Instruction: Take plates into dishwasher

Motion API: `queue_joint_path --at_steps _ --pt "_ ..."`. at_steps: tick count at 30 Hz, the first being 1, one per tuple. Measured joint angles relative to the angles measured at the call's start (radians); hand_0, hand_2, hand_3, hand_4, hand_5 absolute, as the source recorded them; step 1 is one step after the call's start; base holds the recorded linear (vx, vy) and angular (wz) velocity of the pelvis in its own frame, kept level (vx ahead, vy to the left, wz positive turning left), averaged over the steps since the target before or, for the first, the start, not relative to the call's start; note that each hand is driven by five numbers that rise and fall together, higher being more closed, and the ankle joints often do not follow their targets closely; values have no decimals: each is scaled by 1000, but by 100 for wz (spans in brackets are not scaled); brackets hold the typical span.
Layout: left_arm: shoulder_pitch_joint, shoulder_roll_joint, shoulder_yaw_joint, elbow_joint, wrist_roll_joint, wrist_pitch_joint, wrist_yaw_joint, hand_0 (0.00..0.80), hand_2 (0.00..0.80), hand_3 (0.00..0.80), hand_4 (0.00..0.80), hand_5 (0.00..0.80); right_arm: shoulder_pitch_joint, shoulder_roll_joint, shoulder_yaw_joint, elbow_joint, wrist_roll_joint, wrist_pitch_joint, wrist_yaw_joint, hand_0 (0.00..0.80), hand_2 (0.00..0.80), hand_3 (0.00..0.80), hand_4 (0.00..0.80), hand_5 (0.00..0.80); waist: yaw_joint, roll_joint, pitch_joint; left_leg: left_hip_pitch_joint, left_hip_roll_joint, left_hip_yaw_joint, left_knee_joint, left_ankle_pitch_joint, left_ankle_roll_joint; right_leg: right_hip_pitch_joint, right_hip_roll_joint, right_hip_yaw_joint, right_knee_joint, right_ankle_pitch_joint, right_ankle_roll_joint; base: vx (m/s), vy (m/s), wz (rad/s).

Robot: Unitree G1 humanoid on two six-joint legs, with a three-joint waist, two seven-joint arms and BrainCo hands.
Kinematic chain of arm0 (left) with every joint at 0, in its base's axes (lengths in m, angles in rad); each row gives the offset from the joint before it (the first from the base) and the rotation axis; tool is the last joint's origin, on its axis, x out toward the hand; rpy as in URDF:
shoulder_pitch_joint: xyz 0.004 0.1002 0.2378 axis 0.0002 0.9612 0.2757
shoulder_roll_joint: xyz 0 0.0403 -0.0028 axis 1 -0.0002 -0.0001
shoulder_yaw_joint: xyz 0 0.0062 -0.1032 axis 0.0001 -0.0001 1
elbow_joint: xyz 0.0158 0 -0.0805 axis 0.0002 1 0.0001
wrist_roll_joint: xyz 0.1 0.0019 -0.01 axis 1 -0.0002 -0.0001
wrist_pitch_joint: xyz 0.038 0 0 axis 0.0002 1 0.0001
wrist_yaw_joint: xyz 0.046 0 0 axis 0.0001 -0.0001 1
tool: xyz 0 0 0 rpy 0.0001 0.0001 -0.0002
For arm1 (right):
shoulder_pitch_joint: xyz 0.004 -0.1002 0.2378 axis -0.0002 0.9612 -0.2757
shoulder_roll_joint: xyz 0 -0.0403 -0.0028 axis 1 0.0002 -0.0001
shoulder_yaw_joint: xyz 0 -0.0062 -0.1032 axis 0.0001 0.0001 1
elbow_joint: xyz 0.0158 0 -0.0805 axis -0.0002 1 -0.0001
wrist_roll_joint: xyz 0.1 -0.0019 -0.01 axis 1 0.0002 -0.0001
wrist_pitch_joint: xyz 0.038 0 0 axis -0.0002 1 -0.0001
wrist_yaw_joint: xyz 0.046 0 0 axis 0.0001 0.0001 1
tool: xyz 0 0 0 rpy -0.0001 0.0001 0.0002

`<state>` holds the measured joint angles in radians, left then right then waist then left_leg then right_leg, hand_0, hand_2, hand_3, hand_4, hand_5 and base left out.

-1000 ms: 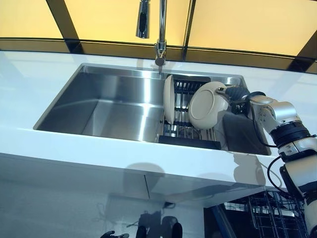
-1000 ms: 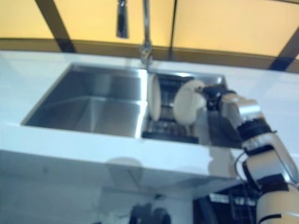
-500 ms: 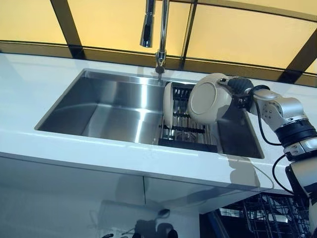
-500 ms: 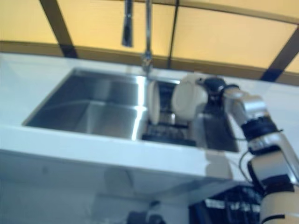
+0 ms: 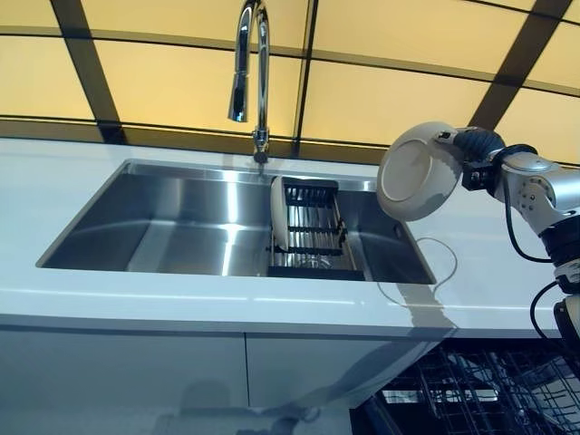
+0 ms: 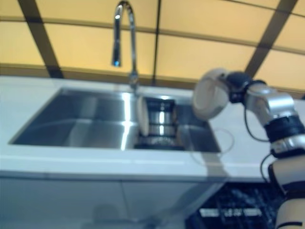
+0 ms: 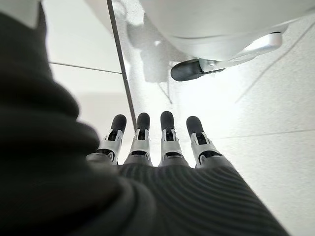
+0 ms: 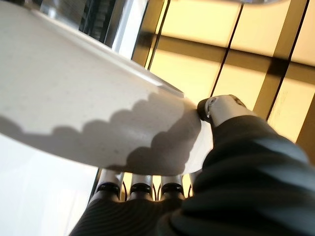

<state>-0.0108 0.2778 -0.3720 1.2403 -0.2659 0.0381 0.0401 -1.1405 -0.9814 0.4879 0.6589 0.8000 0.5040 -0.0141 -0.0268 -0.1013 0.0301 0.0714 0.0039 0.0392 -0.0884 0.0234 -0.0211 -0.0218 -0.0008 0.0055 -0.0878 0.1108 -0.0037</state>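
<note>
My right hand (image 5: 475, 150) is shut on a cream plate (image 5: 417, 172) and holds it on edge in the air above the sink's right end. In the right wrist view the plate (image 8: 74, 98) fills much of the frame's left side, with my thumb (image 8: 216, 105) on its rim and my fingers (image 8: 140, 189) behind it. A second cream plate (image 5: 280, 213) stands upright in the black dish rack (image 5: 313, 227) inside the steel sink (image 5: 181, 213). My left hand (image 7: 152, 147) shows only in its wrist view, fingers straight, holding nothing.
A tall curved faucet (image 5: 249, 63) rises behind the sink. The white counter (image 5: 227, 304) runs around the sink. The open dishwasher's wire rack (image 5: 471, 390) shows at the lower right, below the counter.
My right hand has lifted the plate out of the dish rack, up and to the right, clear of the sink. The camera view has also shifted.
</note>
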Motion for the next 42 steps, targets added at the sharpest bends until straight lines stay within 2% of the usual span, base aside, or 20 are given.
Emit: queue_joint_path --at_steps 4,10,16,23,28,38,42 --pt "4 1 0 2 15 7 -1 0 0 0 0 0 -35 -58 31 44 -25 -4 32 800 800 800 800 800 -20 -1 -5 7 -2 19 0 -3 4 -2 0 22 0 6 4 8 20 -17" --pt "4 0 0 2 15 17 -3 0 0 0 0 0 -41 -182 36 69 -26 -14 74 800 800 800 800 800 -47 -2 -22 17 -6 71 -1 -14 11 -12 3 75 1 16 10 9 11 -24" --pt "8 0 0 3 16 17 -9 0 0 0 0 0 -30 -255 32 72 -29 -23 128 800 800 800 800 800 -101 -7 -35 21 -8 102 -2 -22 20 -14 3 106 -1 21 16 17 -21 -17" --pt "11 2 1 4 16 17 -20 0 0 0 0 0 243 -330 -158 1 -51 -40 199 800 800 800 800 800 -136 -11 -55 27 -7 142 -2 -31 20 -25 10 139 -2 24 19 21 -23 -13" --pt "12 6 6 7 16 17 -21 0 0 0 0 0 406 -338 -267 -34 -64 -49 226 800 800 800 800 800 -176 1 -57 24 -7 174 -3 -38 20 -40 14 169 -2 27 21 2 -17 -18" --pt "16 6 53 11 16 11 -28 0 0 0 0 0 842 -362 -644 -89 -93 -89 283 800 800 800 800 800 -223 30 -38 37 -3 208 -4 -56 20 -43 24 204 -2 28 21 0 -15 -11" --pt "21 5 81 11 16 8 -32 0 0 0 0 0 972 -358 -702 -131 -112 -108 304 800 800 800 800 800 -258 35 -24 39 -2 218 -4 -56 19 -43 28 212 -2 28 21 -29 -19 -8"
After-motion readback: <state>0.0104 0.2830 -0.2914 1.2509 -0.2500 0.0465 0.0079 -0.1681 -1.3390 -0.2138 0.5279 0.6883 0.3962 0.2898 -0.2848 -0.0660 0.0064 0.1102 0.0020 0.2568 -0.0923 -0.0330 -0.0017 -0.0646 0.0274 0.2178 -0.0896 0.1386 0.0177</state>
